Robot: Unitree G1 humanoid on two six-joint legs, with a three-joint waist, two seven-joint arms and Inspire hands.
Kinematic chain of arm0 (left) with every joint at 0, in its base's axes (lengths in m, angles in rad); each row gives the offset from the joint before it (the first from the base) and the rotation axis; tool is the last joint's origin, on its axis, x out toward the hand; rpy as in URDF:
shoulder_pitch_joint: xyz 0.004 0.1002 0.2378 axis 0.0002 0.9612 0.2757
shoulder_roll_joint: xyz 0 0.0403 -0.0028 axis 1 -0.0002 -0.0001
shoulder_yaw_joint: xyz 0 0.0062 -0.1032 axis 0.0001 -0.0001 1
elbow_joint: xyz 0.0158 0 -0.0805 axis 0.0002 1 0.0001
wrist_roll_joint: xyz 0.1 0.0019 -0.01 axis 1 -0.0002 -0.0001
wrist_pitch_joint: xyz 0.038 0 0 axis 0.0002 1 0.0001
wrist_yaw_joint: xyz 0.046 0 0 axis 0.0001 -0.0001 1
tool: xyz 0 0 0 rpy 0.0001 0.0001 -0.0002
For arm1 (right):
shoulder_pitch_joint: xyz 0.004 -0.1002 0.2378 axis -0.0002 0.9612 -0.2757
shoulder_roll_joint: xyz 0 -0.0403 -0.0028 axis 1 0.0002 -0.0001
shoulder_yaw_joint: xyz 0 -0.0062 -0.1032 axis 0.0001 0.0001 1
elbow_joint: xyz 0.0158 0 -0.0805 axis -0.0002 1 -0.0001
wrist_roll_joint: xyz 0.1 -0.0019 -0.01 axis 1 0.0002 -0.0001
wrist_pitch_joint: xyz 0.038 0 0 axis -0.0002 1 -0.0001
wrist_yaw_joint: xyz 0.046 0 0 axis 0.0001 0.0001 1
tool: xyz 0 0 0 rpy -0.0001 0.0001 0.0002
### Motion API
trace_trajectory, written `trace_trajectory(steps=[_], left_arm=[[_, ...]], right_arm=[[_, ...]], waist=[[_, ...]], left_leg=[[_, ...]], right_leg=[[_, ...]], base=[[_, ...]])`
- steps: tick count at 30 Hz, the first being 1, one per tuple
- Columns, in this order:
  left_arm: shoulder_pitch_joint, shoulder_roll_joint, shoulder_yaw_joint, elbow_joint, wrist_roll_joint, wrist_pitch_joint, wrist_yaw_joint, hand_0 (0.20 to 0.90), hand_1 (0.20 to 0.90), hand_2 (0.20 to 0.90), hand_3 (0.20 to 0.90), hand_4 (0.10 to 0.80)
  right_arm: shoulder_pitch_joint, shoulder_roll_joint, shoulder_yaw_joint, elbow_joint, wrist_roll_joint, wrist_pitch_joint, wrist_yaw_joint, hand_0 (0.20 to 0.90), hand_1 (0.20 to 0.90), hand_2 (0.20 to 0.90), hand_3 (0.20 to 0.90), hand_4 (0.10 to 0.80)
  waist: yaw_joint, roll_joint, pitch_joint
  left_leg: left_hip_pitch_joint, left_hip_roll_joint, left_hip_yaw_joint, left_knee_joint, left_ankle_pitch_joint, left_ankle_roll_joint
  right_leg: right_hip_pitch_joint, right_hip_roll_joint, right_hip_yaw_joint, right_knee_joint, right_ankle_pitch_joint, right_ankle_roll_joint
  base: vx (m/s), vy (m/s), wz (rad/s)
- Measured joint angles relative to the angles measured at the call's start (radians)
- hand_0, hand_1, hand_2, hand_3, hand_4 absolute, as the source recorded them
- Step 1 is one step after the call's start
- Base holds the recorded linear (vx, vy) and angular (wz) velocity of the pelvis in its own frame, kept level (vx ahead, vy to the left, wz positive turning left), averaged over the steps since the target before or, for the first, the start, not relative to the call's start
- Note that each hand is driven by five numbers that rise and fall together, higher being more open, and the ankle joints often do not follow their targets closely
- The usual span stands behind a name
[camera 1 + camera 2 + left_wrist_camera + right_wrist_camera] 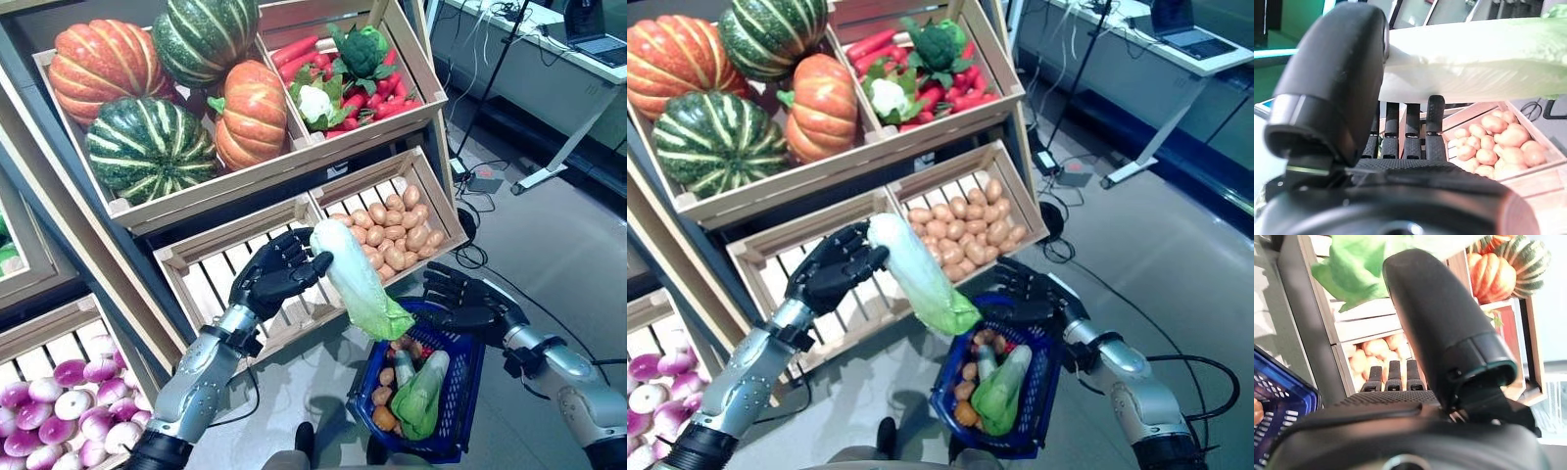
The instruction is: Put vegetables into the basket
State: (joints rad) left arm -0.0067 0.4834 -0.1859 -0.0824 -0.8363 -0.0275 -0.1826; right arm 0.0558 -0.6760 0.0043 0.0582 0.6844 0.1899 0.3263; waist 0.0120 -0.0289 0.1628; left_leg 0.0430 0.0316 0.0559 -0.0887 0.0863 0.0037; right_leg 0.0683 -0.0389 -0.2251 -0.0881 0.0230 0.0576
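Note:
My left hand [274,276] is shut on the white stem end of a long pale-green cabbage [355,282]. Its leafy tip hangs down over the far rim of the blue basket [462,416]. In the left wrist view the thumb [1342,83] presses the cabbage [1474,58] against the fingers. The right hand [472,305] is open just above the basket's upper edge. Inside lie several potatoes [384,397] and another green leafy vegetable [421,397]. The right wrist view shows that hand [1440,323], a corner of the basket [1278,396] and the leaf tip [1352,269].
A tilted wooden rack stands ahead. The top crate [127,208] holds pumpkins and striped squashes; beside it are red vegetables, broccoli and cauliflower [348,69]. Below are a bare slatted crate [211,279] and a potato crate [392,230]. Purple-white bulbs [54,401] lie lower left. A desk [558,59] stands right.

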Motion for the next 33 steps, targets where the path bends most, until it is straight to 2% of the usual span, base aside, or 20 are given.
trace_trajectory(steps=[6, 9, 16, 23, 33], left_arm=[[0.0, 0.006, 0.028, 0.007, 0.046, 0.0, 0.04, 0.3, 0.3, 0.3, 0.3, 0.4], [0.001, 0.006, 0.053, 0.008, 0.058, -0.001, 0.058, 0.3, 0.3, 0.3, 0.3, 0.4], [0.001, 0.006, 0.052, 0.019, 0.059, -0.001, 0.057, 0.3, 0.3, 0.3, 0.3, 0.4], [0.0, 0.006, -0.026, 0.049, 0.057, -0.002, 0.042, 0.3, 0.3, 0.3, 0.3, 0.4], [-0.002, 0.006, -0.079, 0.05, 0.057, -0.001, -0.013, 0.3, 0.3, 0.3, 0.3, 0.4]], right_arm=[[0.001, 0.025, -0.001, 0.025, 0.0, 0.0, 0.0, 0.9, 0.9, 0.9, 0.9, 0.8], [0.001, 0.034, 0.0, 0.025, 0.0, 0.0, 0.001, 0.9, 0.9, 0.9, 0.9, 0.8], [-0.003, 0.039, 0.014, 0.02, 0.0, 0.025, 0.057, 0.9, 0.9, 0.9, 0.9, 0.8], [-0.065, 0.031, 0.157, 0.005, 0.028, 0.05, 0.106, 0.9, 0.9, 0.9, 0.9, 0.8], [-0.133, 0.031, 0.208, -0.032, 0.039, 0.058, 0.125, 0.9, 0.9, 0.9, 0.9, 0.8]], waist=[[0.0, -0.028, -0.018], [0.003, -0.03, -0.019], [0.005, -0.029, -0.02], [0.009, -0.01, -0.03], [0.019, 0.015, -0.045]], left_leg=[[-0.001, 0.0, 0.002, 0.0, -0.001, 0.0], [-0.001, -0.001, 0.002, 0.0, -0.001, 0.001], [-0.004, -0.001, 0.002, 0.0, -0.001, 0.001], [-0.004, -0.002, -0.001, 0.0, -0.001, 0.001], [-0.004, -0.003, -0.015, 0.0, -0.001, 0.001]], right_leg=[[-0.002, 0.0, 0.002, 0.0, 0.0, 0.0], [-0.002, -0.001, 0.003, 0.0, 0.001, 0.001], [-0.004, -0.002, 0.001, 0.0, 0.001, 0.001], [-0.005, -0.002, 0.0, 0.0, 0.001, 0.001], [0.001, -0.002, -0.005, 0.0, 0.0, 0.0]], base=[[-0.004, 0.0, -0.01], [0.0, 0.0, 0.0], [0.0, 0.0, 0.0], [0.0, 0.0, 0.0], [0.004, 0.001, 0.02]])
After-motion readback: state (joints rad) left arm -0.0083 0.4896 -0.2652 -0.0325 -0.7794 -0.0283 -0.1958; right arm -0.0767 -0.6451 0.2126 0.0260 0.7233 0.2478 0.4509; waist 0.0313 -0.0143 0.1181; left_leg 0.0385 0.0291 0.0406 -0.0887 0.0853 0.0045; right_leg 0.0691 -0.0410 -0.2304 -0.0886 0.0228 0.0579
